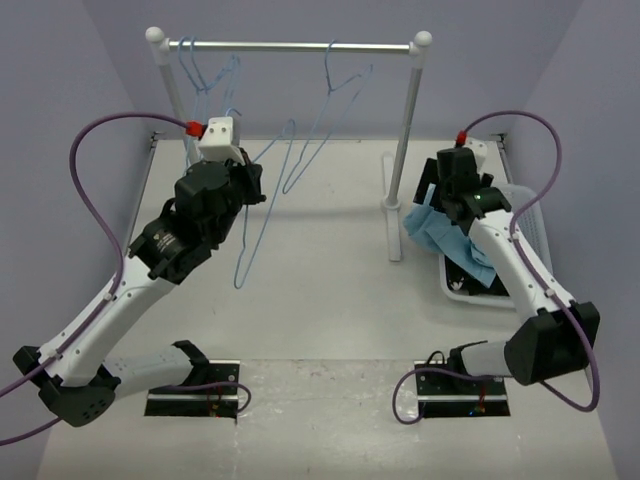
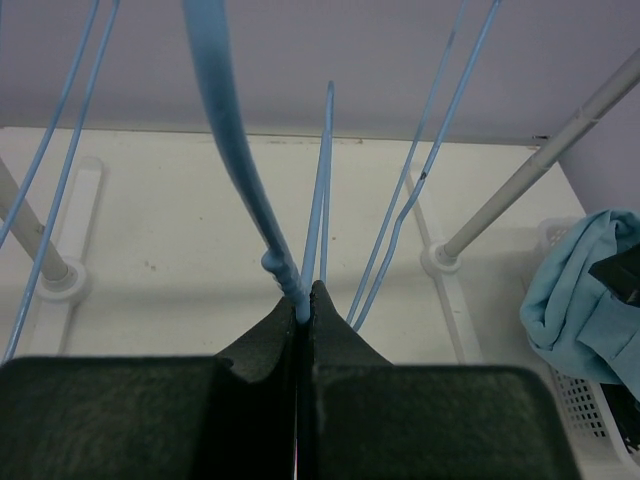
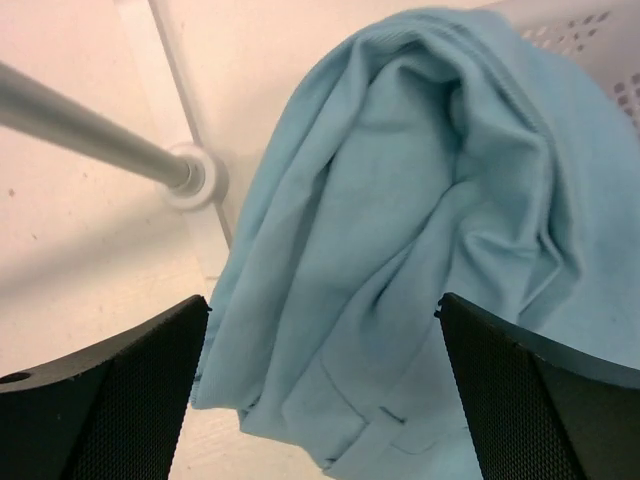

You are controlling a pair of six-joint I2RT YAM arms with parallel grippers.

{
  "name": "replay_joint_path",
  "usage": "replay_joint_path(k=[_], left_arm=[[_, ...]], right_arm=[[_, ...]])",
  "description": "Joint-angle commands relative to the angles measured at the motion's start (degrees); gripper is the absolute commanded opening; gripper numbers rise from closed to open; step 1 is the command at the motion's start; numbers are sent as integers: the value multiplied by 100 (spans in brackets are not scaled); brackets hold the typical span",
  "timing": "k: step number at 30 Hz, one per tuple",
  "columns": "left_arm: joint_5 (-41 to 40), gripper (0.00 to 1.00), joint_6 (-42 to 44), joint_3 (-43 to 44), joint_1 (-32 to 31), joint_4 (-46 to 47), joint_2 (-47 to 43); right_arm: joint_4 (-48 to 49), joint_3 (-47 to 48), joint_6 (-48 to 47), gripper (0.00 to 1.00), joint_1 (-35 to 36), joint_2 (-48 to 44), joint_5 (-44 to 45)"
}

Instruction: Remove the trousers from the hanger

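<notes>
Enclosure: back wall, left wall and right wall, all plain pale lilac, matte. They meet the table directly at its far and side edges.

Table top is off-white and lightly scuffed, with a few small dark specks. A near strip is greyer and mottled, split from the rest by a straight seam.

Clothes rail: thin metal bar, horizontal, close to the back wall, capped by a white knob at each end. Right upright stands in a long white foot running front to back.

White perforated basket sits right of that foot.

Lighting even and diffuse; shadows soft.
</notes>
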Motion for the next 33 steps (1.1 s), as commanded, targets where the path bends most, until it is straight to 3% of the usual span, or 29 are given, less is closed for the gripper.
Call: replay_joint_path(k=[1, 6, 8, 9, 10, 11, 12, 17, 23, 30, 33], left_arm=[[-58, 0, 233, 181, 4, 355, 23], [-84, 0, 251, 154, 12, 363, 6], [-102, 0, 259, 145, 4, 363, -3], [-102, 0, 268, 137, 4, 363, -3], [-128, 0, 268, 128, 4, 372, -12], [-128, 0, 277, 128, 4, 372, -21], [-137, 0, 277, 119, 4, 372, -29], [-172, 0, 295, 14, 4, 425, -73], [-348, 0, 330, 13, 4, 416, -56], [-480, 0, 400, 110, 4, 425, 14], [-462, 0, 452, 276, 4, 425, 102]], right_arm=[[-303, 401, -62, 99, 310, 760, 294], [-804, 798, 351, 99, 407, 1492, 1014], [-848, 773, 449, 89, 407, 1537, 1288], [-892, 755, 527, 50, 407, 1450, 1419], [-910, 668, 719, 27, 407, 1345, 1629], [-884, 588, 791, 6, 399, 1187, 1727], [-814, 509, 809, 0, 398, 855, 1815], [-760, 194, 362, 0, -110, 263, 1668], [-743, -528, 63, 0, -1971, 604, 1088], [-190, -695, -737, 0, -2159, 1870, 157], [-198, -643, -738, 7, -2159, 2239, -91]])
